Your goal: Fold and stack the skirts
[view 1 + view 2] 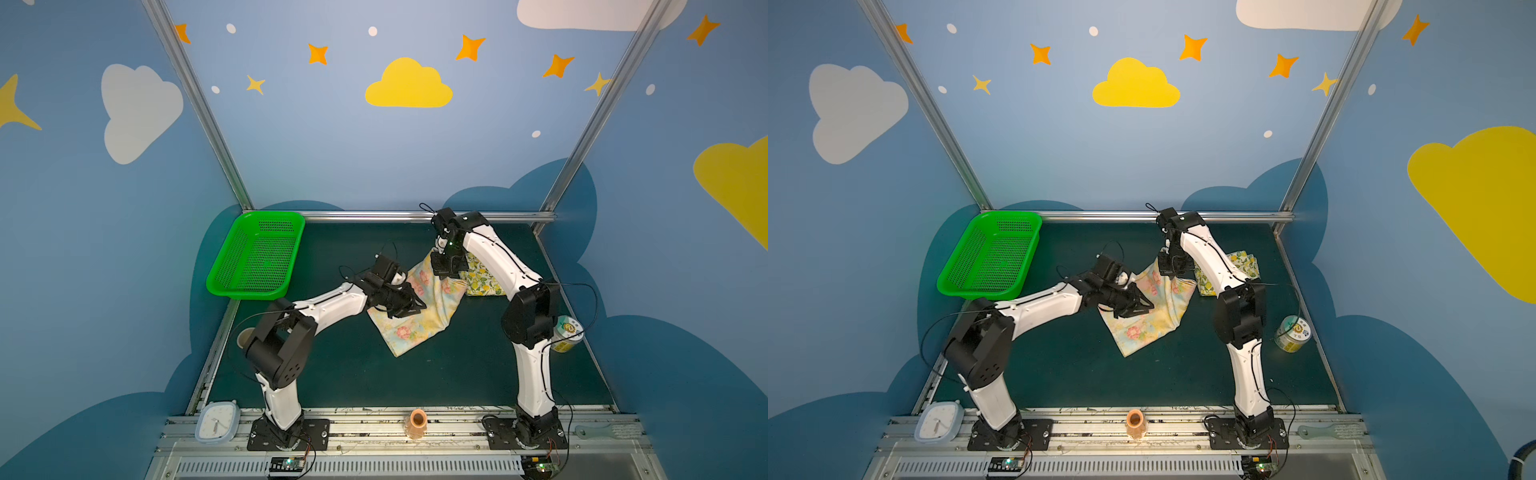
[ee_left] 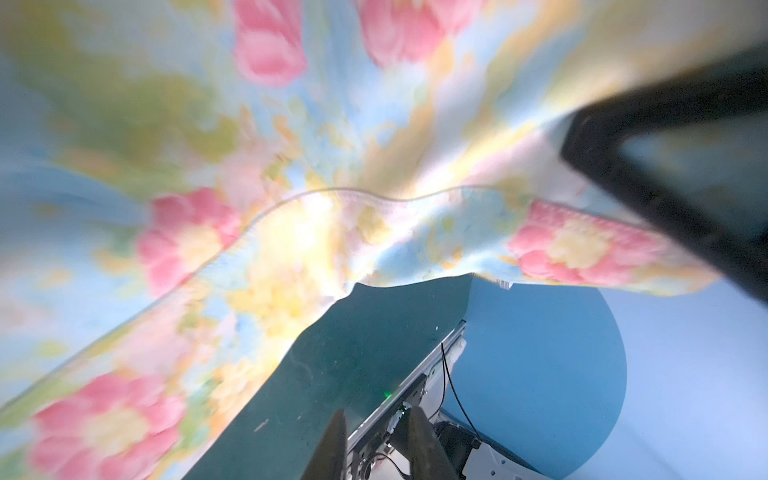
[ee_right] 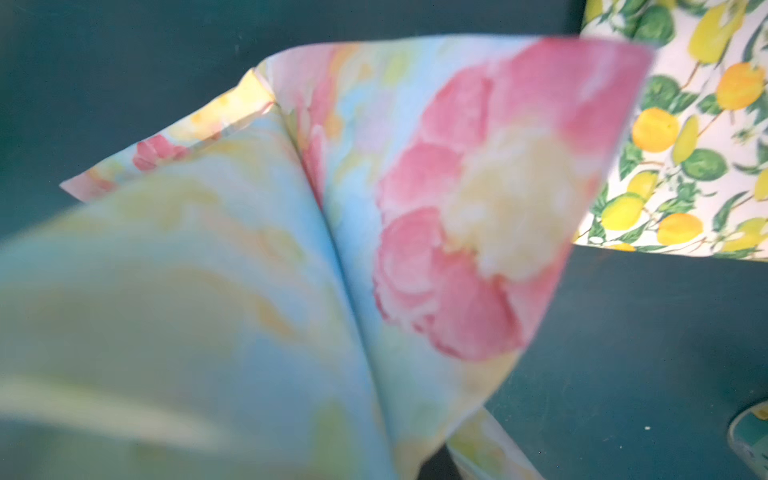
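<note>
Green basket left, flowered skirt held, lemon skirt behind right arm

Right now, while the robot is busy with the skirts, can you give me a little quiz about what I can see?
1. Fill in: the lemon skirt lies on the dark green ____.
2. Which skirt does the right hand hold up? A the lemon skirt, B the pink-flower skirt.
3. True or false: the green basket has a skirt in it.

Key: 1 table; 2 B; 3 false.
</note>
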{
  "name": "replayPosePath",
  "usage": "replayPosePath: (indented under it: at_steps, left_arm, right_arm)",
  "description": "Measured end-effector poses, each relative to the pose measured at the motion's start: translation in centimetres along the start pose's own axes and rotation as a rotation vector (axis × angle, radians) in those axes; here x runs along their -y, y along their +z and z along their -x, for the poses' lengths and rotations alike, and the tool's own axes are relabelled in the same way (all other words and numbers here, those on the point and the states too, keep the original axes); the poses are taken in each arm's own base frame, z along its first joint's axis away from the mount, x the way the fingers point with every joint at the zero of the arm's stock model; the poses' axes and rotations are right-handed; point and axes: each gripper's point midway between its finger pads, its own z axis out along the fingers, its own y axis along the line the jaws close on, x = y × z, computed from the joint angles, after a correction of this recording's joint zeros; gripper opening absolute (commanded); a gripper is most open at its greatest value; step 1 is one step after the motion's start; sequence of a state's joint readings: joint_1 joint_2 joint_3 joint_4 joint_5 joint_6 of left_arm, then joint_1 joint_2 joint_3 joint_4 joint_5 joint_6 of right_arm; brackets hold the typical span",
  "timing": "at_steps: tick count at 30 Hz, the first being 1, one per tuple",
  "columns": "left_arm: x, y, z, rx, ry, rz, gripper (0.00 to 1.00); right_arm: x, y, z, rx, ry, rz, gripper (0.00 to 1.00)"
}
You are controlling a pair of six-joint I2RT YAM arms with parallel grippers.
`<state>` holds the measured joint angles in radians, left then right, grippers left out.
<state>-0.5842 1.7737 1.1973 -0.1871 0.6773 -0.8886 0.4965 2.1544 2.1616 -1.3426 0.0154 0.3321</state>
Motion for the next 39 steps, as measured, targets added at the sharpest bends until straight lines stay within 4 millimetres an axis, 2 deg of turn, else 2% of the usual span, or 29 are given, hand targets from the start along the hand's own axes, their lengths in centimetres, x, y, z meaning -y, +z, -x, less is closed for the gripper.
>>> replayPosePath:
  at_steps: [2, 4, 7, 13, 20, 24, 31, 39]
  left_arm:
    - [-1.7, -0.9, 1.0, 0.025, -0.012, 0.03, 0.27]
    - [-4.0, -0.8, 1.0, 0.018, -0.033, 0.081, 0.26]
    - [-7.5, 0.3, 0.1, -0.024, -0.06, 0.164, 0.25]
    - [-11.5, 2.3, -1.1, -0.087, -0.093, 0.238, 0.24]
    - [-11.3, 2.9, -1.1, -0.1, -0.076, 0.201, 0.23]
    - [-11.2, 3.0, -1.1, -0.102, -0.071, 0.182, 0.23]
    - [-11.1, 3.2, -1.2, -0.099, -0.065, 0.15, 0.22]
    - [-11.0, 3.3, -1.2, -0.094, -0.059, 0.131, 0.22]
  right_arm:
    - [0.0, -0.3, 0.5, 0.016, -0.009, -0.007, 0.0]
    - [-0.1, -0.3, 0.9, 0.026, -0.02, -0.018, 0.0]
    - [-0.1, 0.1, 1.3, 0.027, -0.03, -0.037, 0.0]
    - [-1.3, 1.3, 0.8, 0.004, -0.049, -0.073, 0.0]
    - [-3.7, 1.5, -0.5, -0.01, -0.039, -0.067, 0.0]
    - [-5.9, 1.9, -1.3, -0.015, -0.023, -0.04, 0.0]
    - [-9.3, 5.5, -3.9, -0.091, 0.033, 0.04, 0.0]
    - [-10.8, 8.9, -5.4, -0.133, 0.121, 0.11, 0.0]
